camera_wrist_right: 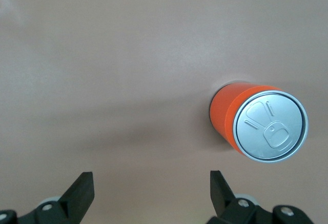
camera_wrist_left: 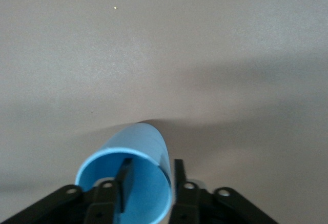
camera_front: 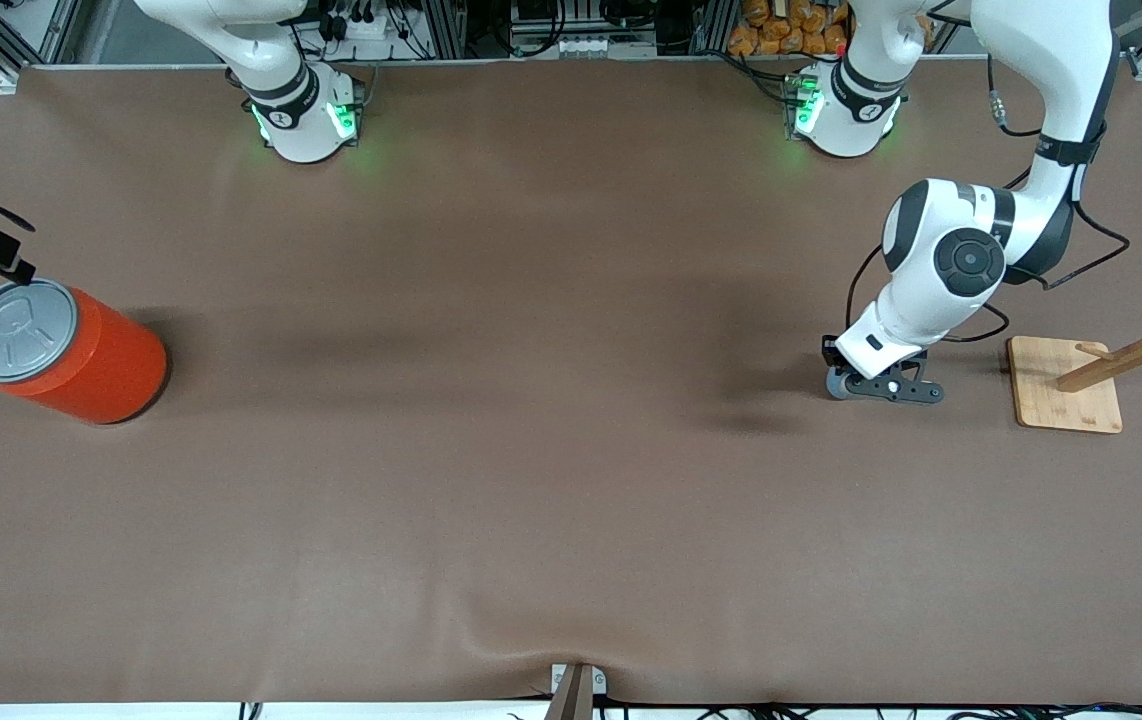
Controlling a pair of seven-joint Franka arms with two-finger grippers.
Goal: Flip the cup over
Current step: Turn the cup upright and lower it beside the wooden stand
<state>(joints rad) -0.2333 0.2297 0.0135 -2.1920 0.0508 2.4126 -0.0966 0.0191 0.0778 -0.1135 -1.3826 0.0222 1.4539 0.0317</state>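
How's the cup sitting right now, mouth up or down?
Mouth up, toward the left wrist camera: the cup shows its open rim and darker inside, with one finger of the left gripper inside the rim and one outside. It looks empty.

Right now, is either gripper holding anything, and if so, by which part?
The left gripper is loosely astride the light-blue cup's rim wall, one finger inside the mouth, one outside; it is opening and not holding the cup. The right gripper is open over the table, holding nothing.

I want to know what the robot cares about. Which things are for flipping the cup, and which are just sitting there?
For the job:
- the blue cup
- the left hand, with one finger inside the cup's rim and one outside

Just sitting there:
- the orange can
- the wooden rack
- the right hand, open, waiting above the can
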